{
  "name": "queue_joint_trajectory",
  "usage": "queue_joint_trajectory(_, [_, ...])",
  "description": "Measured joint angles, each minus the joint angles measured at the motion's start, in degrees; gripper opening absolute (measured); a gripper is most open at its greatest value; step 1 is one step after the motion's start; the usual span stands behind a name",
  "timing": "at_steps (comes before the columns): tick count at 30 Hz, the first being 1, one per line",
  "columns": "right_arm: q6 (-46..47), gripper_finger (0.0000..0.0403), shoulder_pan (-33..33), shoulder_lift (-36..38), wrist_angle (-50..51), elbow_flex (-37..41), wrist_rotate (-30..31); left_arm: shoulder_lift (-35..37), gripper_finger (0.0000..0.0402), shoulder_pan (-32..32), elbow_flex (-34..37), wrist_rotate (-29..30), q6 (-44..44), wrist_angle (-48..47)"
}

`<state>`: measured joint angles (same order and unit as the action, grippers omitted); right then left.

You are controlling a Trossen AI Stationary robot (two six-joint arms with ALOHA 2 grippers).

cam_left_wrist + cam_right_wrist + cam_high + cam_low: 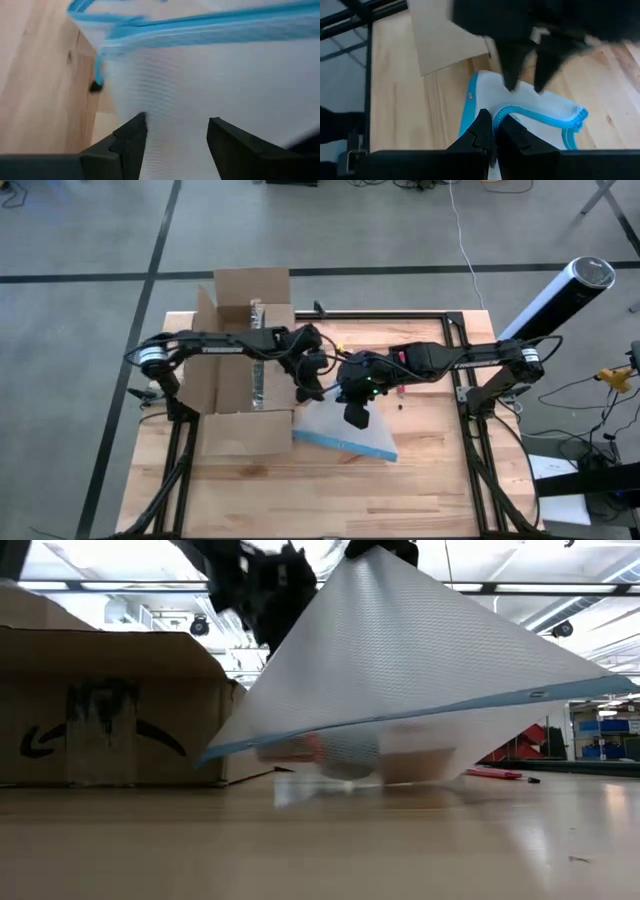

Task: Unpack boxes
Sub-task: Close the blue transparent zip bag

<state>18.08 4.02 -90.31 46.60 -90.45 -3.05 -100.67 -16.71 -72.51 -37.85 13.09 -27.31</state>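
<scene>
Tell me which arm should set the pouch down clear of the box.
Right, probably. The right gripper is shut on the pouch's blue edge, holding it lifted. The left gripper is open over the pouch, nearer the box.

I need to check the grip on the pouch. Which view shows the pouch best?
The right wrist view: there the right gripper pinches the pouch at its blue edge. The low view shows it hanging like a tent, hiding the grip. The high view shows part of it under the arms. The left wrist view is too close.
</scene>
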Motion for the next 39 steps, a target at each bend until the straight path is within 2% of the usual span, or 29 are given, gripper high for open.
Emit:
queue_joint_trajectory(7, [-4.4,0.0,0.5,0.9,2.2,0.0,-2.0,-7.5,0.0158,-1.4,0.1,-2.5,1.4,0.5])
queue_joint_trajectory(14, [-6.0,0.0,0.4,1.0,8.6,0.0,-3.0,-7.9,0.0178,-1.6,0.1,-10.1,1.1,9.1])
queue_joint_trajectory(18, [-5.2,0.0,0.4,1.0,11.8,0.0,-3.0,-7.6,0.019,-1.9,0.1,-12.4,0.6,10.6])
queue_joint_trajectory(24, [0.4,0.0,0.3,1.0,15.4,0.0,-3.5,-7.6,0.0198,-1.9,0.1,-12.9,-0.8,11.7])
queue_joint_trajectory(29, [2.8,0.0,0.0,1.0,15.4,0.0,-3.6,-7.6,0.0198,-1.8,0.1,-14.2,0.3,16.3])
queue_joint_trajectory(39, [4.6,0.0,-0.7,1.0,14.3,0.0,-3.0,-10.4,0.0168,-1.3,0.0,-12.5,2.9,18.3])
